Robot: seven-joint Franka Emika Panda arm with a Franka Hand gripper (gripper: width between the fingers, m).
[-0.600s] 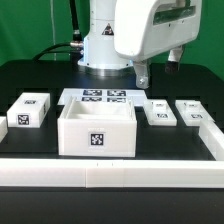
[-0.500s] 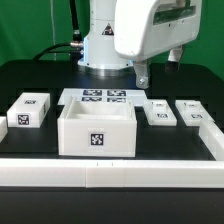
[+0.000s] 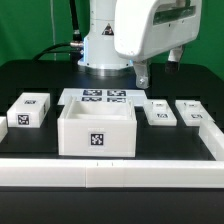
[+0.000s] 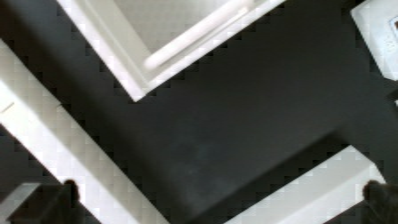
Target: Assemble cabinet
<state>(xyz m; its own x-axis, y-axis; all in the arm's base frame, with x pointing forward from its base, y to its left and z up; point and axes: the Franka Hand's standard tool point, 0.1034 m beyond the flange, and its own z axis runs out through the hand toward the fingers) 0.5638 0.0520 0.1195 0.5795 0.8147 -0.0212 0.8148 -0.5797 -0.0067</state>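
**Now: gripper high and empty, cabinet box waiting well off to one side**

Exterior view – the cabinet [image 3: 96,130], an open-topped white box with a marker tag on its front wall, stands at the middle of the black table [image 3: 40,75], just in front of the marker board [image 3: 103,97]. A small tagged block [image 3: 28,110] lies to the exterior view's left. Two flat tagged pieces [image 3: 160,113] [image 3: 194,113] lie to the right, and a white rail [image 3: 110,175] runs along the near edge. The gripper [image 3: 160,66] hangs higher than the flat pieces and nearer the camera, and touches nothing. The cabinet sits lower and toward the exterior view's left of it, well apart.

Wrist view – the gripper [image 4: 214,205] has its two dark fingers [image 4: 50,205] at opposite edges of the picture, spread wide, with white strips and bare table between them. A white rimmed piece [image 4: 151,55] and white strips cross the frame; which parts these are I cannot tell. The cabinet cannot be identified here.

Likely trouble from here: coming down off-centre on a flat piece could let one finger land on top of it, or shove it aside instead of straddling it. Sweeping toward the cabinet too low could clip its right wall and slide the light box out of place.
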